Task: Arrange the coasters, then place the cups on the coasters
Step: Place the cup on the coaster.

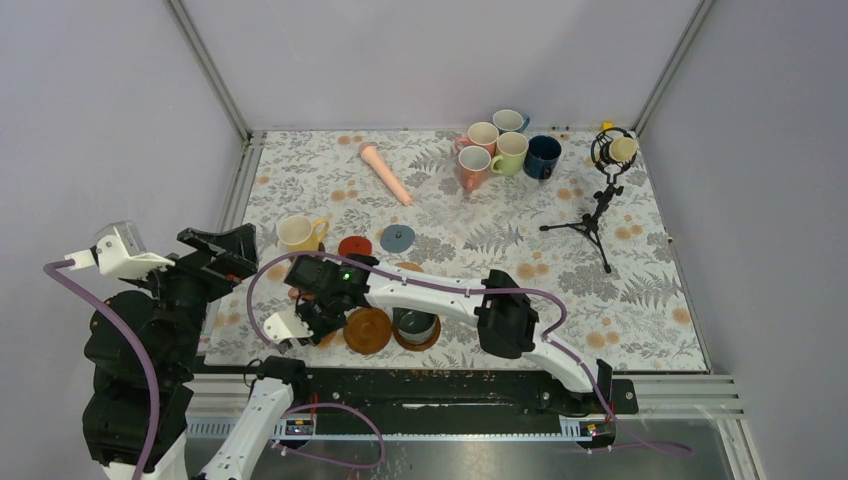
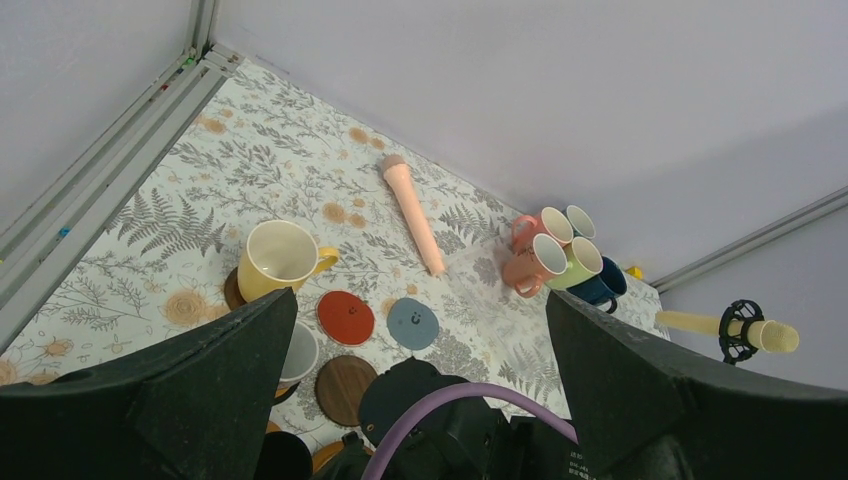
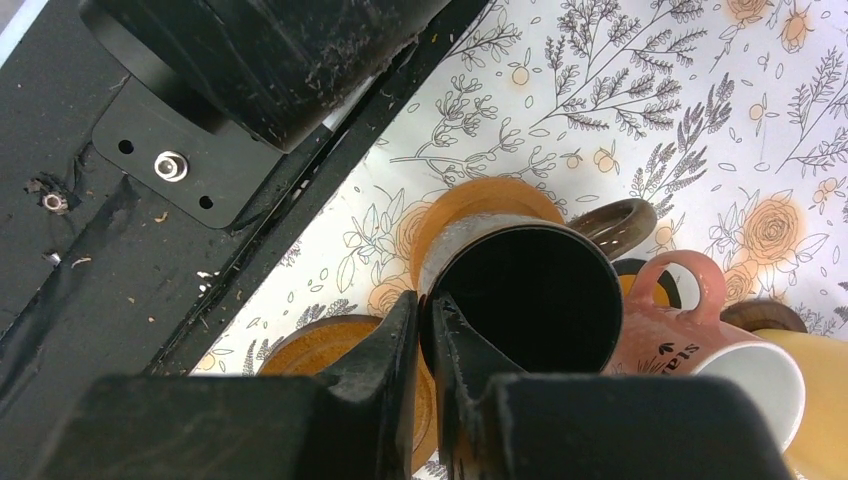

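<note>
In the right wrist view my right gripper (image 3: 425, 300) is shut on the rim of a black cup (image 3: 530, 300), one finger inside and one outside. That cup stands on an orange coaster (image 3: 470, 205). A pink cup (image 3: 690, 340) and a yellow cup (image 3: 820, 400) crowd its right side. A second orange coaster (image 3: 325, 345) lies under the fingers. My left gripper (image 2: 420, 300) hangs open above the table's left side, holding nothing. Below it lie a red coaster (image 2: 346, 317), a grey-blue coaster (image 2: 412, 324) and a dark brown coaster (image 2: 345, 388).
Several cups (image 1: 500, 145) cluster at the back. A dark green cup (image 1: 415, 325) sits on a coaster near the front. A long pink stick (image 1: 385, 172) lies at the back left. A tripod microphone (image 1: 605, 190) stands at the back right. The right arm (image 1: 450, 295) spans the front.
</note>
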